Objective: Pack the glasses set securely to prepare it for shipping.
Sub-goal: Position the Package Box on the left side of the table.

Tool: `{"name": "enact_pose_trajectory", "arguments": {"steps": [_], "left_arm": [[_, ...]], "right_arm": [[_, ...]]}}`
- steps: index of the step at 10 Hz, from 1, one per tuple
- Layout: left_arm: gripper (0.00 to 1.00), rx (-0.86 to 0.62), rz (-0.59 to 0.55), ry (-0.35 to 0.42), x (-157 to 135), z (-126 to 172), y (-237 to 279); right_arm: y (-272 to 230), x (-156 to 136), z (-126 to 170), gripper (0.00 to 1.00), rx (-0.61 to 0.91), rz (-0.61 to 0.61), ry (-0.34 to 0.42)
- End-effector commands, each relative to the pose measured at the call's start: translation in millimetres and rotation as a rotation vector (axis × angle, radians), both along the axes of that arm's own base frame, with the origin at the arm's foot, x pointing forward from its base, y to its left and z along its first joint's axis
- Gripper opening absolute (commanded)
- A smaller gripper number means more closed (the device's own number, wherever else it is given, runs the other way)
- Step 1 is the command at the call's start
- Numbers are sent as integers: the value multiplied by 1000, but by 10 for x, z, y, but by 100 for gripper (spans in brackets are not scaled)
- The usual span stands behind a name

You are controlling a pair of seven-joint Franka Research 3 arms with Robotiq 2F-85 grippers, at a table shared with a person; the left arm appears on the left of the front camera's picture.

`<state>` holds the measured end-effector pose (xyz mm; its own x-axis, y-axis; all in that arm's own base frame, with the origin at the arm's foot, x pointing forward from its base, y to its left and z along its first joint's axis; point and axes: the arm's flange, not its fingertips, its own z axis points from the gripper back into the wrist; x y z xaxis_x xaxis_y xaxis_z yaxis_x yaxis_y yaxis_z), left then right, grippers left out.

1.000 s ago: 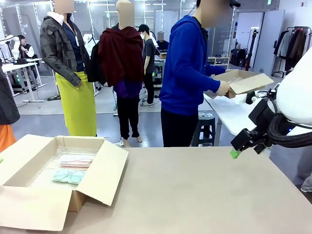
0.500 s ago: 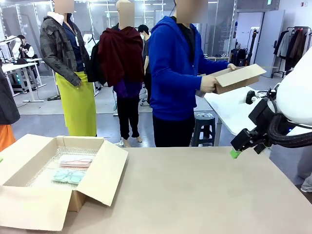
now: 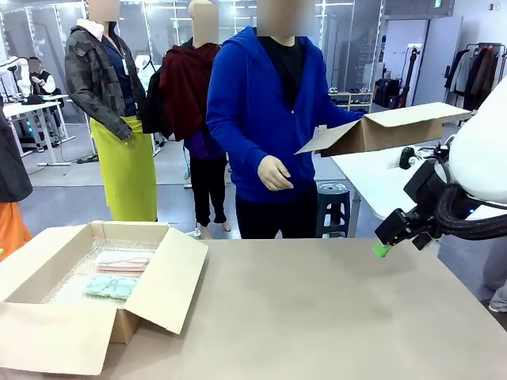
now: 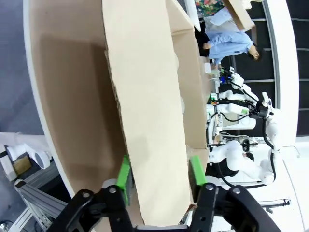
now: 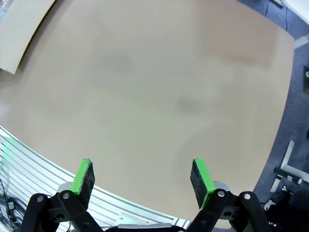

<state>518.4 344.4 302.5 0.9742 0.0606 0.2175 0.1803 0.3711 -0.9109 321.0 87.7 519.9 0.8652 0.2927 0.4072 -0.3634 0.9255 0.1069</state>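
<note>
The glasses set lies inside an open cardboard box (image 3: pixel 170 277) at the table's front left: a pale pink case (image 3: pixel 123 260) behind a mint green case (image 3: pixel 111 286), both on bubble wrap. In the left wrist view my left gripper (image 4: pixel 159 176) stands open, its green pads on either side of one of the box's flaps (image 4: pixel 145 96). My right gripper (image 3: pixel 383 250) hangs above the table's right edge, far from the box. In the right wrist view it (image 5: pixel 142 176) is open over bare table with nothing between its pads.
A person in a blue hoodie (image 3: pixel 257 111) stands at the far edge, holding a second open cardboard box (image 3: pixel 388 131) in one hand, the other hand (image 3: pixel 273 172) free. The brown table (image 3: pixel 333 317) stretches right of the packed box.
The person has stepped left and turned to face the table, swinging the held box round and up. My right arm has not moved, and the packed box lies as before.
</note>
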Motion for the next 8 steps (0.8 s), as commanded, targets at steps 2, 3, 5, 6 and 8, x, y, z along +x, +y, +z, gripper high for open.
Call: {"name": "enact_pose_trajectory", "arguments": {"steps": [2,3,5,6,8], "left_arm": [[100,134,5,-109,-71,506,-70],[97,342,-53,-269,-112,890,-246],[97,456,-271,-541,-442,1699,-1061],[97,571,-369,-610,-618,1900,-1566],[97,704,-494,-670,-902,2019,-2340]], "right_arm": [[-3,-4,7,100,-6,3,-5],[-3,-4,7,100,-6,3,-5],[-3,-4,7,100,-6,3,-5],[-3,-4,7,100,-6,3,-5],[-3,-4,7,100,-6,3,-5]]}}
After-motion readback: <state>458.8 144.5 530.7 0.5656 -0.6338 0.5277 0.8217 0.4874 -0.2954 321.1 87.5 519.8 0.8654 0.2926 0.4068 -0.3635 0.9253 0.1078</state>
